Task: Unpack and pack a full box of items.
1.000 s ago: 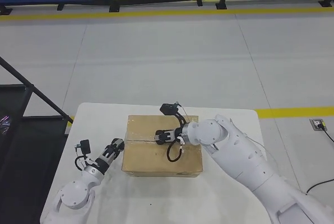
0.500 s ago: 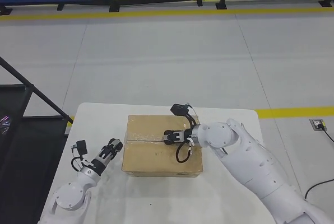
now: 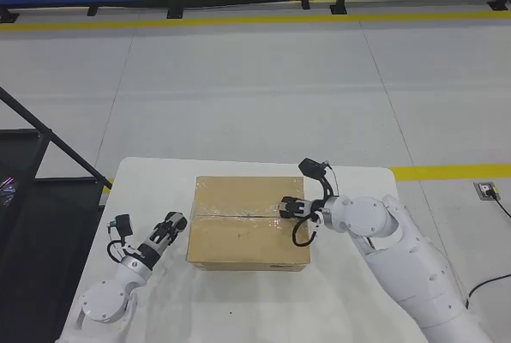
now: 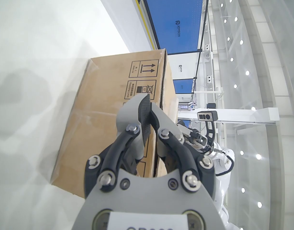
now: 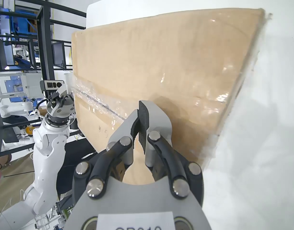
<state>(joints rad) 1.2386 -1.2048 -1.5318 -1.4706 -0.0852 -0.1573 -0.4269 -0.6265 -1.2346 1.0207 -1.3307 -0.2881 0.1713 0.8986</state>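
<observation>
A closed brown cardboard box (image 3: 247, 221) stands in the middle of the white table (image 3: 153, 180), its top seam covered with clear tape (image 5: 99, 101). My right gripper (image 3: 286, 206) is shut and empty, over the box's top near its right edge, as the right wrist view (image 5: 141, 118) shows. My left gripper (image 3: 177, 226) is shut with nothing in it, just off the box's left side wall (image 4: 108, 111). The left wrist view (image 4: 148, 111) has the fingertips close to that printed wall.
The table's far edge runs close behind the box. A dark frame and black fabric (image 3: 15, 197) stand off the table's left side. Bare tabletop lies in front of the box and to its right (image 3: 358, 291).
My right gripper has slid rightward along the box's taped seam, from the middle to near the right edge. The left gripper has drawn back slightly from the box's left side.
</observation>
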